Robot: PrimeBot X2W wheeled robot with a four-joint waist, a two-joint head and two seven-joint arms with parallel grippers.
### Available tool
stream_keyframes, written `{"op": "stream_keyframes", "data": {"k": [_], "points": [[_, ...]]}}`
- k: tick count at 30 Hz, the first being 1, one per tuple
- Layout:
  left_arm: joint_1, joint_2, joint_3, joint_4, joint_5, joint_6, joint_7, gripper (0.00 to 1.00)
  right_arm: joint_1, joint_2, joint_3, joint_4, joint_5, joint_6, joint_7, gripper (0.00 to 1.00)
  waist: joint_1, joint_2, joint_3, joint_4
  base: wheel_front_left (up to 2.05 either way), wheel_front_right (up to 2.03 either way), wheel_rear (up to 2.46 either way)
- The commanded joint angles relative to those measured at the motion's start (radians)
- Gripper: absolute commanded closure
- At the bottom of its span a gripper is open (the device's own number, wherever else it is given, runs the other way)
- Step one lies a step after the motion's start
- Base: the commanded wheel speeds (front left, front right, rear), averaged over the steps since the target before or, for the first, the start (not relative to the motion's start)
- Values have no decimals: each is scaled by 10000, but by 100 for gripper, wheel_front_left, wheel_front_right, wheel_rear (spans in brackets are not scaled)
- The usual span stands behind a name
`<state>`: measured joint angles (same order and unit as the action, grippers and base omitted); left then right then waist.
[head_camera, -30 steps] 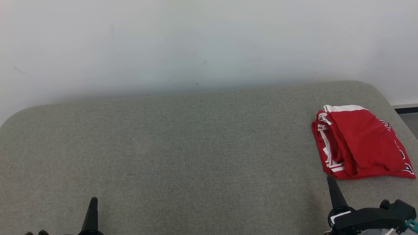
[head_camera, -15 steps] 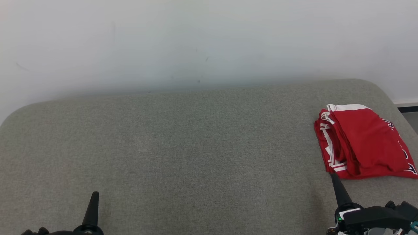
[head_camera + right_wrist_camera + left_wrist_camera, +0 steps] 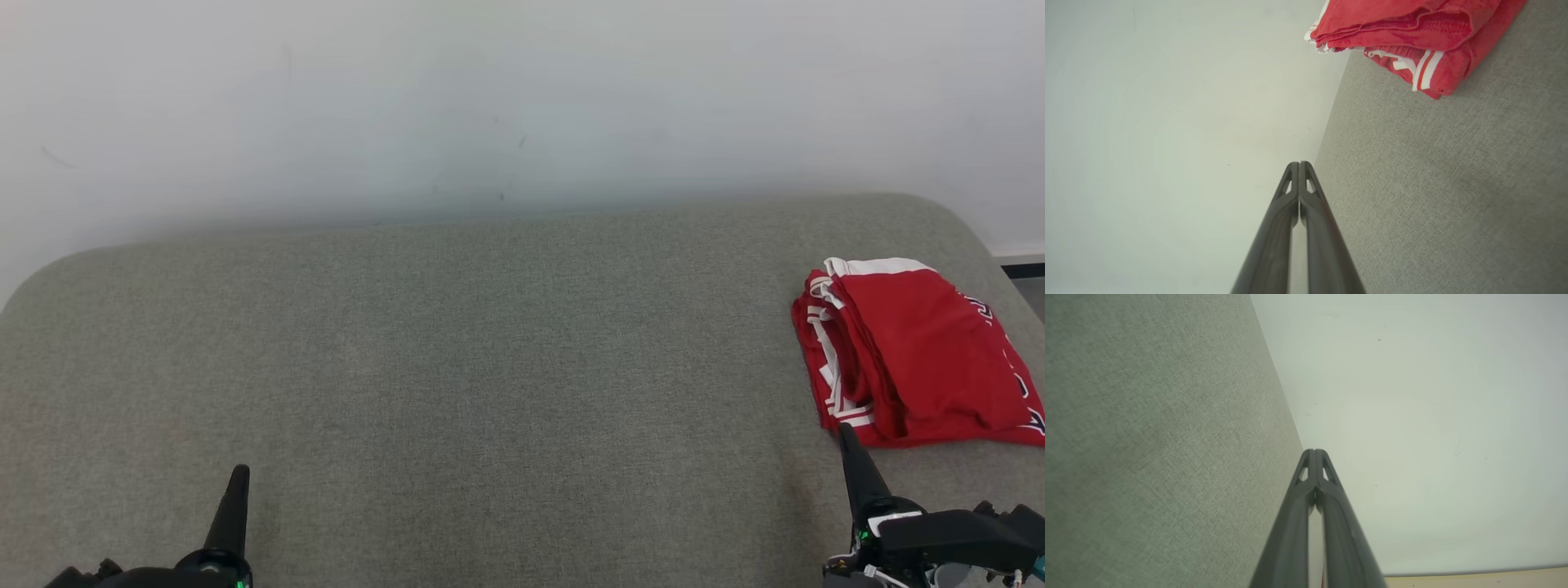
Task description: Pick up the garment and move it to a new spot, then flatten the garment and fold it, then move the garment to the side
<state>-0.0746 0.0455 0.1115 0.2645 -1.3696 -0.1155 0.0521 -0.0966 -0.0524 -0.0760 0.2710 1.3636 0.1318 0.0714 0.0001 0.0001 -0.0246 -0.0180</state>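
Head view, near to far. Two grippers sit at the bottom edge: the left gripper (image 3: 238, 475) at 7 o'clock and the right gripper (image 3: 847, 433) at 5 o'clock. Each has two long dark fingers pressed together into a single point aimed toward 12 o'clock. Both are clenched and empty.

One grey fabric surface (image 3: 490, 367) with rounded far corners spans the middle of the view. On it lies one red garment (image 3: 914, 359) with white trim, folded into a compact stack at 3 o'clock, close to the right edge of the surface. The tip of the right gripper appears just below the garment's near left corner. One pale wall (image 3: 490, 98) rises behind the surface, from 9 through 12 to 3 o'clock.

Left wrist view. The left gripper (image 3: 1314, 451) has its two fingers meeting at the tip, with the surface (image 3: 1147, 437) toward 9 o'clock and the wall (image 3: 1433, 416) toward 2 o'clock.

Right wrist view. The right gripper (image 3: 1299, 164) has its two fingers closed flush. The garment (image 3: 1404, 24) lies at 1 o'clock, apart from the fingertips, showing several stacked layers and two white stripes at its nearest corner.
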Motion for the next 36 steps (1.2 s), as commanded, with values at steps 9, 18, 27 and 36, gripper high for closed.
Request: {"op": "stream_keyframes", "data": {"k": [9,18,27,36], "points": [[-282,63,41,-116,-870,-89,219,100,-146,18,-162,-145,851,-17,172,100,-1,-1,73,52,0,0,0],[-326,66,45,-136,-1441,-123,383,100,-176,23,-258,-175,1440,-18,265,100,-1,-1,134,94,0,0,0],[-421,70,50,-152,-2051,-166,550,100,-209,29,-357,-212,2064,-19,388,100,-1,-1,202,142,0,0,0],[-434,73,54,-160,-2441,-160,669,100,-211,33,-423,-239,2488,-21,462,100,-1,-1,256,180,0,0,0]]}}
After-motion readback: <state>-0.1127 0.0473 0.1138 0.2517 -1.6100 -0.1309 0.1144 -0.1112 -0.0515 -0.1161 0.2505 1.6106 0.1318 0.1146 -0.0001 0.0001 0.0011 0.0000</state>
